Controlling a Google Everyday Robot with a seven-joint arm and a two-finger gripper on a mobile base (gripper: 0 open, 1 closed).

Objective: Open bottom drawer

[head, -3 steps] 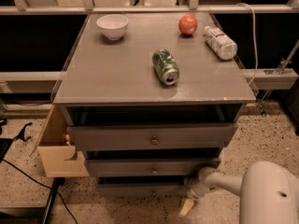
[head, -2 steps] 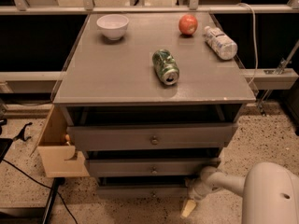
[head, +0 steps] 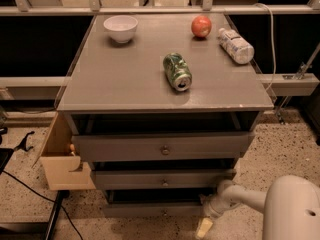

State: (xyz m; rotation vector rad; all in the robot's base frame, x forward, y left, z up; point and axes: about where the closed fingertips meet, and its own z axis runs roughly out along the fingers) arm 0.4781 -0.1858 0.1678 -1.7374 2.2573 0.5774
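The bottom drawer [head: 145,210] is the lowest of three stacked grey fronts under the grey cabinet top [head: 125,84]. Its small round knob [head: 165,213] sits at mid-width. A dark gap shows above its front panel. My gripper [head: 203,227] is low at the drawer's right end, pointing down toward the floor on the white arm [head: 240,196] that comes in from the bottom right. It is to the right of the knob and apart from it.
The middle drawer [head: 160,179] and top drawer [head: 160,146] stand slightly out. A wooden box [head: 62,164] juts from the cabinet's left side. On top lie a white bowl [head: 120,28], an apple [head: 201,26], a plastic bottle [head: 236,45] and a green can [head: 177,71]. Black cables [head: 30,189] lie on the floor at left.
My gripper has shifted slightly beside the bottom drawer's right end. The bottom drawer front seems to stand a little further out than before.
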